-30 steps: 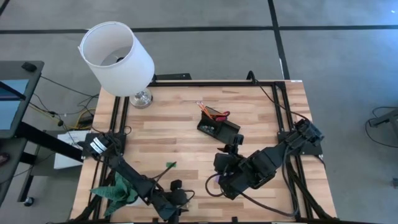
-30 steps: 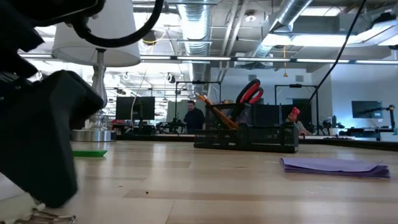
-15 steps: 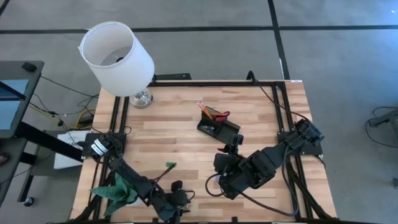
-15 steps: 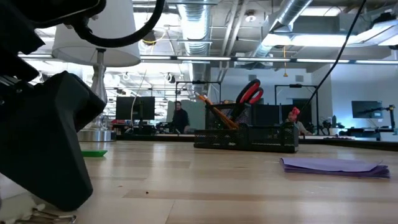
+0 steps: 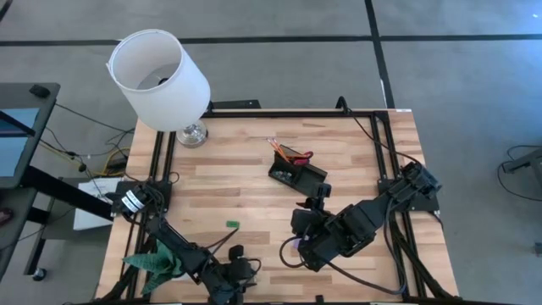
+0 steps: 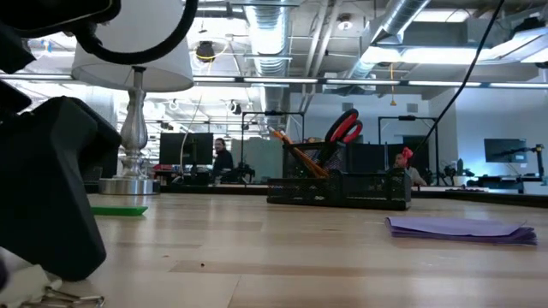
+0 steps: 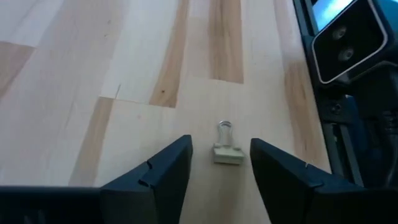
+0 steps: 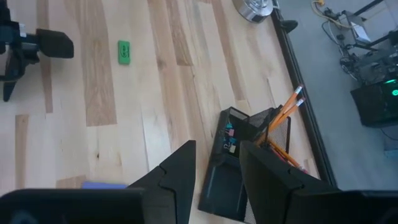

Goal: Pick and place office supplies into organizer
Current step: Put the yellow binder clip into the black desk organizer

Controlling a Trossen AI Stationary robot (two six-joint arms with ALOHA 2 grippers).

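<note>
The left gripper (image 7: 219, 163) hangs low at the counter's (image 5: 254, 182) near edge, fingers wide either side of a small clip (image 7: 227, 148), lined up to grab it. The organizer (image 5: 296, 171) sits mid-counter; the right gripper (image 8: 216, 163) waits above, fingers apart.

**Desk tray stocked, loose items scattered on wooden table**

A black mesh organizer (image 6: 338, 189) stands far across the pale wooden tabletop (image 6: 282, 257), red-handled scissors (image 6: 344, 127) and orange pencils (image 6: 295, 154) rising from it. Right of the organizer lies a flat purple note pad (image 6: 462, 228); well left of it, a small green piece (image 6: 118, 210) below a silver-stemmed white-shaded lamp (image 6: 134, 111).
</note>
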